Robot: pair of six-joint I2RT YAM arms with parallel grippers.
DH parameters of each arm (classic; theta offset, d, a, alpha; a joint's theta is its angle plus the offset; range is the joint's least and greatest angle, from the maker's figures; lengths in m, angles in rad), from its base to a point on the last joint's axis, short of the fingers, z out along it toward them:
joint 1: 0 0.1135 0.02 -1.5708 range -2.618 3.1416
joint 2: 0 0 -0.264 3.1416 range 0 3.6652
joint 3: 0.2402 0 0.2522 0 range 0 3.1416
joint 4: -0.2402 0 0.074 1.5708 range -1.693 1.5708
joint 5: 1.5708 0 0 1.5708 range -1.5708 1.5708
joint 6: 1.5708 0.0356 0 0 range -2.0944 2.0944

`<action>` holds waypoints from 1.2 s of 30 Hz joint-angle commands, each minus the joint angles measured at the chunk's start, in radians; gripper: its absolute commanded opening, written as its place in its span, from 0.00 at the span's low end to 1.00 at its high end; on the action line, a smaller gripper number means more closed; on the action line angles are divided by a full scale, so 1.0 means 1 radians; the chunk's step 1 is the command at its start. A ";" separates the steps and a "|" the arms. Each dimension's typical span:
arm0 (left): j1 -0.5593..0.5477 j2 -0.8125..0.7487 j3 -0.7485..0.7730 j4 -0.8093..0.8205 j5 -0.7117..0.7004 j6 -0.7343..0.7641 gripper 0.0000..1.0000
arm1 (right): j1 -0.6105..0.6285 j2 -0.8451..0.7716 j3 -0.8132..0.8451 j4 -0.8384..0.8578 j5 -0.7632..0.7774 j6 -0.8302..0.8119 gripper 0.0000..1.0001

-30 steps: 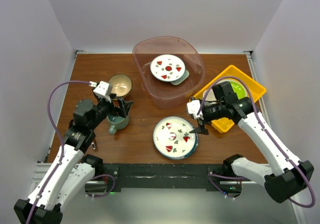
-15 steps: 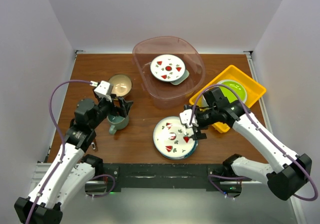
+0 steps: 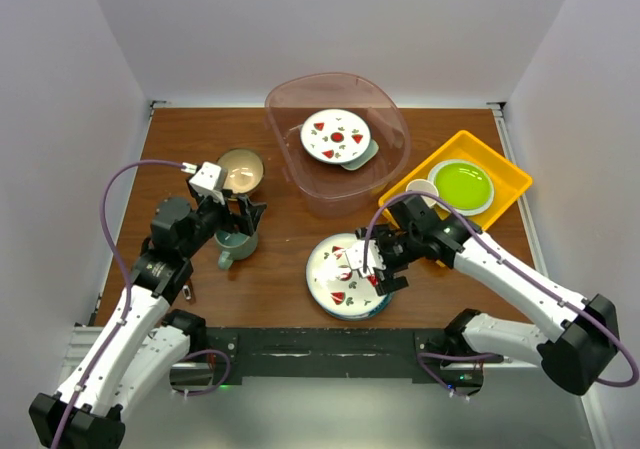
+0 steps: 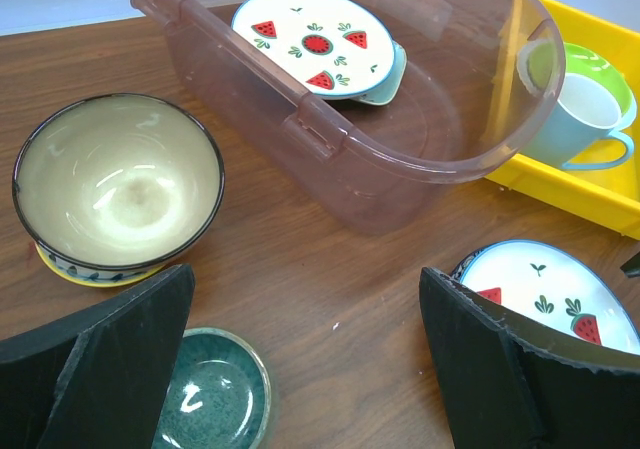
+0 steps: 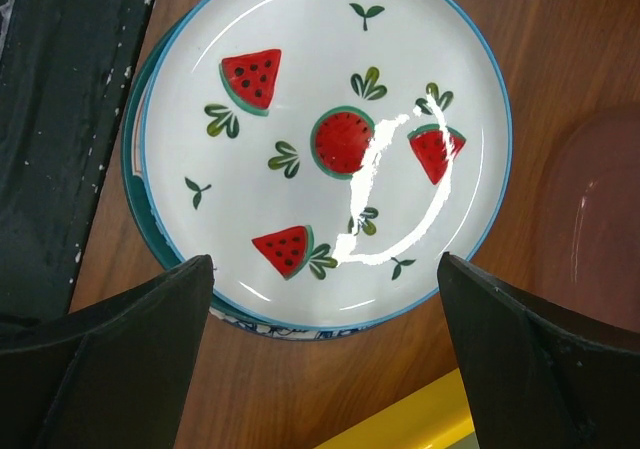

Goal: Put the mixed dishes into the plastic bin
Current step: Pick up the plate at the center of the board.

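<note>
No legible text, labels, brands or numbers in any view. Only printed marks: watermelon-slice and leaf motifs on the near plate (image 5: pixel 320 149) and on the far plate (image 3: pixel 336 135) inside the plastic bin (image 3: pixel 325 187). Decoration only, no lettering.
</note>
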 commanded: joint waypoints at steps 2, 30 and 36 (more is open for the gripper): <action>0.005 0.000 -0.001 0.041 -0.013 0.025 1.00 | 0.034 0.000 -0.031 0.070 0.044 0.020 0.98; 0.005 0.007 0.001 0.039 -0.013 0.025 1.00 | 0.168 0.022 -0.140 0.147 0.128 0.049 0.98; 0.005 0.007 0.001 0.039 -0.013 0.025 1.00 | 0.182 0.025 -0.154 0.158 0.148 0.047 0.98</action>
